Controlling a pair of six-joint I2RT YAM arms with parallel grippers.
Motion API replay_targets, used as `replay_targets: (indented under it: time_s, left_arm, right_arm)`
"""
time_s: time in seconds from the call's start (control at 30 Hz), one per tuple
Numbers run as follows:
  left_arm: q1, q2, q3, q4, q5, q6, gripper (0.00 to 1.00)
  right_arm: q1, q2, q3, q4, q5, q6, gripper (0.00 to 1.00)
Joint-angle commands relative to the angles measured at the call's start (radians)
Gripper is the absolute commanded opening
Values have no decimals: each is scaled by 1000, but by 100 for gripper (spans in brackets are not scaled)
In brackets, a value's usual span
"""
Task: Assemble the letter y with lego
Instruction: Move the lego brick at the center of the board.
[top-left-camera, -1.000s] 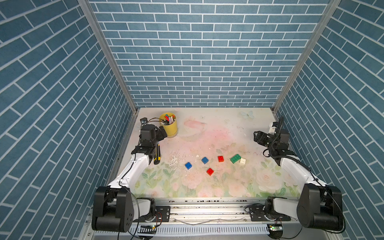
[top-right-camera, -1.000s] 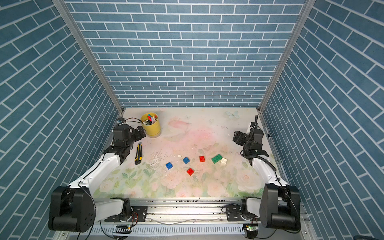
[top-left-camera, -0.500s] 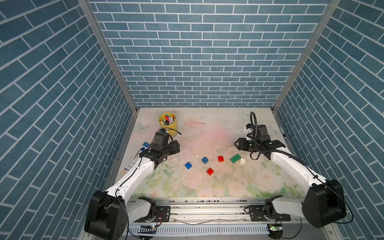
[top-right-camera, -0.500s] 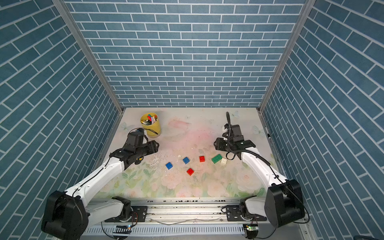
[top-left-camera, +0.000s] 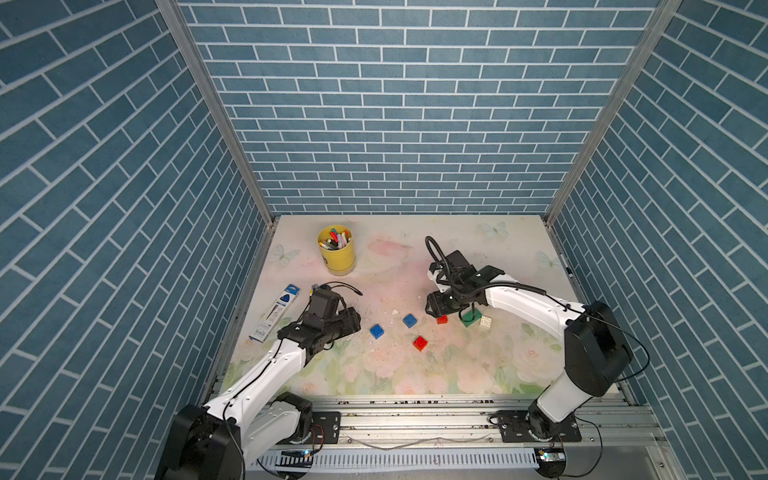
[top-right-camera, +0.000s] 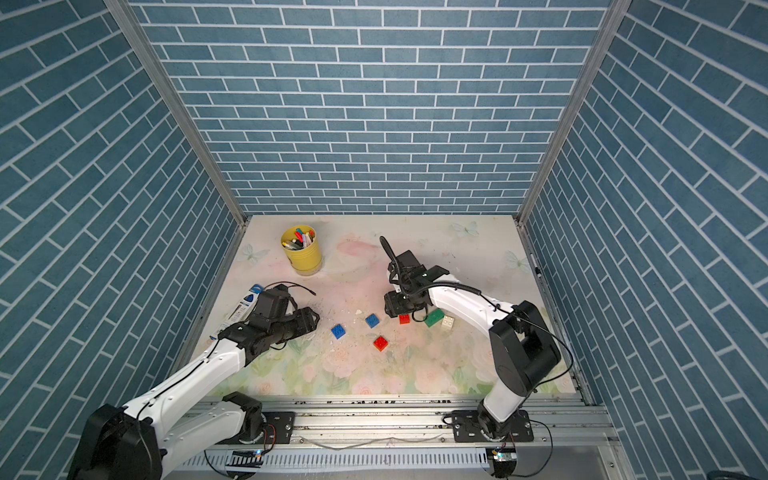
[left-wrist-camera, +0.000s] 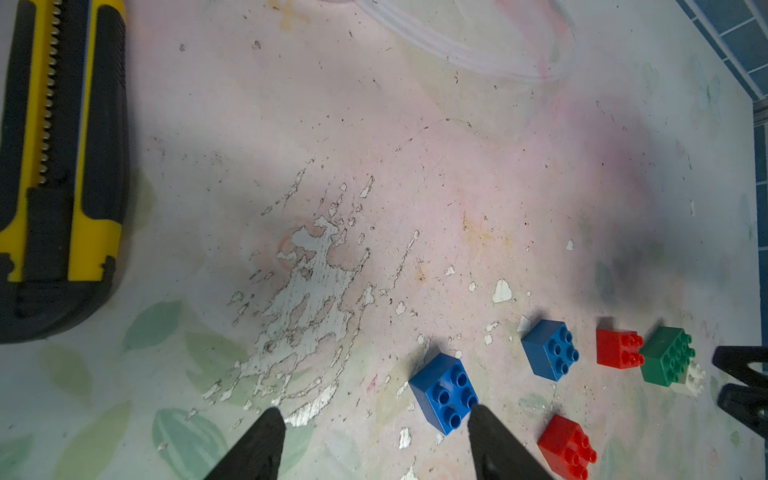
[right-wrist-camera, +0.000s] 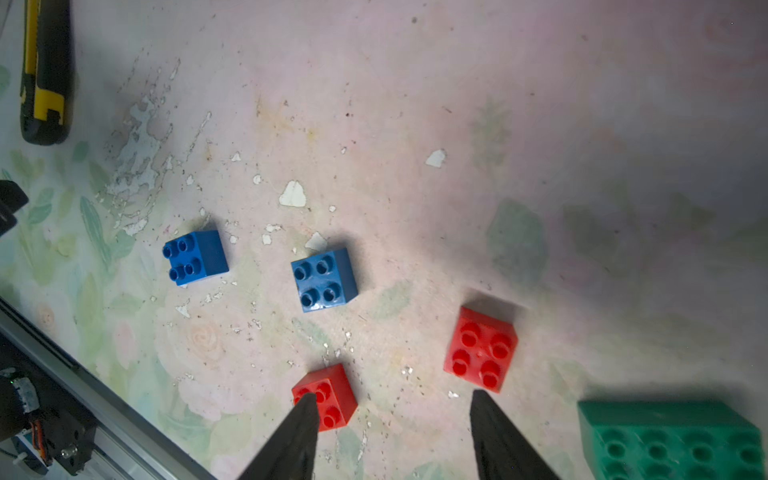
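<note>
The bench (top-left-camera: 457, 370) carries all six bricks loose and single; no letter y is built yet. The left arm (top-left-camera: 270, 370) reaches from the near left corner; the right arm (top-left-camera: 528, 307) bends in from the right. A yellow cup (top-left-camera: 337, 257) of markers stands far left; a blue-white packet (top-left-camera: 276, 311) lies at the left edge; a yellow-black knife (left-wrist-camera: 62, 166) lies near it.

The green brick (top-left-camera: 471, 318) lies right of centre with the white brick (top-left-camera: 485, 322) touching its right side. To the left follow the far red brick (top-left-camera: 442, 319), the right blue brick (top-left-camera: 410, 320) and the left blue brick (top-left-camera: 377, 331); the near red brick (top-left-camera: 420, 342) lies apart, nearer.

The left fingers (left-wrist-camera: 257, 444) stand apart and hold nothing; one tip is just beside the left blue brick, and I cannot tell if it touches. The right fingers (right-wrist-camera: 498, 440) also stand apart and empty; one tip covers the edge of the near red brick in the wrist view, and the far red brick lies just beyond the other tip.

One second ago both arms were folded back at the sides; now both have come in to the bricks; the bricks have not moved.
</note>
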Motion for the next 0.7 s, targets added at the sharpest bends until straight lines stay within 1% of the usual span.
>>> replay_targets:
  time_s: [0.0, 0.17, 0.4, 0.67]
  left_arm:
    - [-6, 1, -2, -13, 1, -10, 74]
    - [-7, 23, 1, -1, 2, -18, 75]
    - [-9, 20, -2, -6, -3, -22, 76]
    - [-8, 27, -4, -9, 0, -30, 76]
  right_arm:
    - [38, 86, 89, -76, 7, -75, 61]
    - [83, 212, 189, -113, -12, -102, 62]
    - [130, 316, 277, -158, 20, -120, 61]
    - [147, 390, 350, -200, 40, -120, 47]
